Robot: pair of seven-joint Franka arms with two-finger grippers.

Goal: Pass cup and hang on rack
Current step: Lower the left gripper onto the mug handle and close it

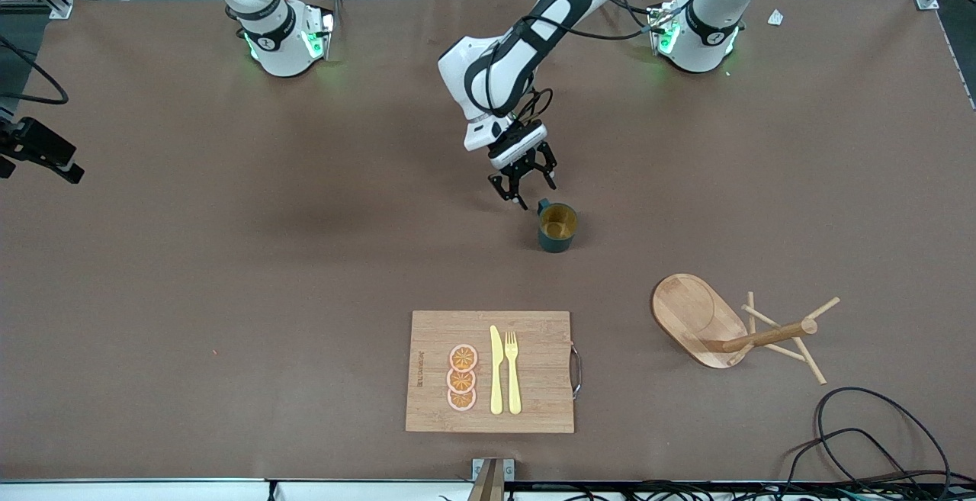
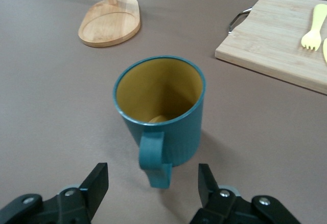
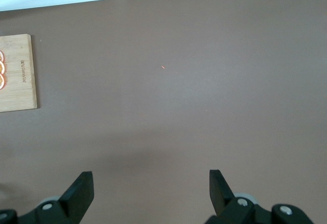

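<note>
The dark teal cup point(image 1: 557, 228) stands upright near the middle of the table, its yellowish inside showing and its handle point(image 1: 543, 206) turned toward the robots' bases. My left gripper point(image 1: 534, 190) is low at the handle. In the left wrist view the cup point(image 2: 161, 111) fills the middle, and the left gripper point(image 2: 152, 178) is open, one finger on each side of the handle with a gap on both. The wooden rack point(image 1: 762, 337) stands nearer the front camera, toward the left arm's end; its base point(image 2: 109, 22) shows too. My right gripper point(image 3: 150, 188) hangs open over bare table.
A bamboo cutting board point(image 1: 488, 371) point(image 2: 276, 40) lies near the front edge with a yellow knife point(image 1: 496, 371), a fork point(image 1: 512, 371) and three orange slices point(image 1: 462, 377) on it. Black cables point(image 1: 877, 440) loop at the front corner past the rack.
</note>
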